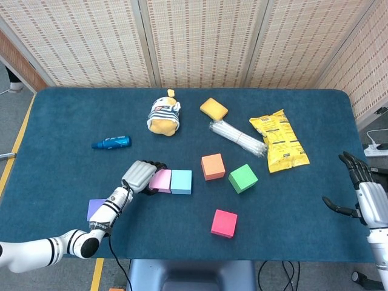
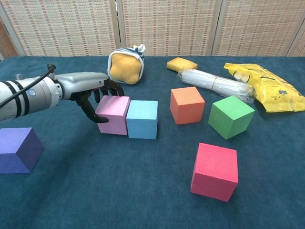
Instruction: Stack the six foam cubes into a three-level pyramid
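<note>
**Left hand grips pink cube as five others lie on the cloth**

Only the head view takes in the right hand [image 1: 362, 193], raised off the table's far right edge with its dark fingers spread apart and nothing in them; the chest view does not reach it. The head view also shows a blue tube [image 1: 111, 142] lying beyond the left hand, hidden behind the left arm in the chest view. The chest view, lower and closer, shows what the overhead angle hides: the left hand [image 2: 93, 98] reaches in level above the blue table [image 2: 119, 191], thumb pressed low on the near-left face of the pink cube [image 2: 113, 114] and its fingers [image 2: 110, 87] curled over the cube's top back edge, holding it.

The light blue cube [image 2: 142, 119] sits touching the pink cube on the side away from the thumb. The purple cube [image 2: 18, 149] rests under the forearm, back toward the wrist side. Past the fingertips, well apart, lie the orange cube [image 2: 187, 104], green cube [image 2: 231, 116] and magenta cube [image 2: 215, 171], all single, none stacked. Beyond the fingers sit a plush toy [image 2: 126, 65], a yellow sponge [image 2: 181, 64], a bundle of straws [image 2: 217, 84] and a yellow snack bag [image 2: 268, 86].
</note>
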You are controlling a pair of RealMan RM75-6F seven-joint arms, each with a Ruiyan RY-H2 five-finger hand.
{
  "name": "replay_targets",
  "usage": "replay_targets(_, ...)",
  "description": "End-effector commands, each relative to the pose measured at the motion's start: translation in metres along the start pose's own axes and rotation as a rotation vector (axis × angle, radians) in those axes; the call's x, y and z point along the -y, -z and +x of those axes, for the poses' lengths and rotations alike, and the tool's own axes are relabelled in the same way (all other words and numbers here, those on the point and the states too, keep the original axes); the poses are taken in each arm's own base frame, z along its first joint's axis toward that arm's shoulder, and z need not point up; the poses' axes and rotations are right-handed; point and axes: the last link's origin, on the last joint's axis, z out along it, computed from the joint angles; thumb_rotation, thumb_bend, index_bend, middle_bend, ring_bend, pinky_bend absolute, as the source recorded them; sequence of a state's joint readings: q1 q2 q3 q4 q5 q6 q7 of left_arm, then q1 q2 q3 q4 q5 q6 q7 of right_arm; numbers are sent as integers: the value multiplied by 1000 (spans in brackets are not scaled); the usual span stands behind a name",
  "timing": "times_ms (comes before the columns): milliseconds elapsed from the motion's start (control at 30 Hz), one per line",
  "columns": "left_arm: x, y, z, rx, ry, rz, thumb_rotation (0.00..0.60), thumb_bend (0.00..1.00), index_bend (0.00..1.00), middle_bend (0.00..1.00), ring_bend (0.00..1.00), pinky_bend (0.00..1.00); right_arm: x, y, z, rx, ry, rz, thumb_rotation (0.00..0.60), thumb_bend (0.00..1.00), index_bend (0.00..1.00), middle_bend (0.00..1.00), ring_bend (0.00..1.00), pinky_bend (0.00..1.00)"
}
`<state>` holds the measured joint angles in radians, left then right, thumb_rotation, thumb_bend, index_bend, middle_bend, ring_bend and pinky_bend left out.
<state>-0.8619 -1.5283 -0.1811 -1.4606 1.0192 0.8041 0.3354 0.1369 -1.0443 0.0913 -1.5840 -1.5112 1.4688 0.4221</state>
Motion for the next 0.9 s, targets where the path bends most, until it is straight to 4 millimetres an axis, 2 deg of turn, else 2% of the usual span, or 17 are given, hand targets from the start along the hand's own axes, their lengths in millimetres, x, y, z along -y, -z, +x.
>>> replay_targets(33, 0, -2, 0, 7, -9, 7, 600, 303, 375, 404, 372, 356, -1, 1, 0, -1, -1, -2, 600, 306, 0, 119, 39, 71)
replay_targets(267, 2, -4, -1, 24, -17, 43, 600, 303, 362, 394, 362, 353, -2, 0, 0, 3, 0, -2, 600, 307, 0, 119, 39, 71)
replay_targets(900, -6, -9, -2, 42, 11, 63, 600, 302, 354, 375, 355, 353, -5, 2, 1, 2, 3, -11, 600, 307, 0, 119, 39, 68)
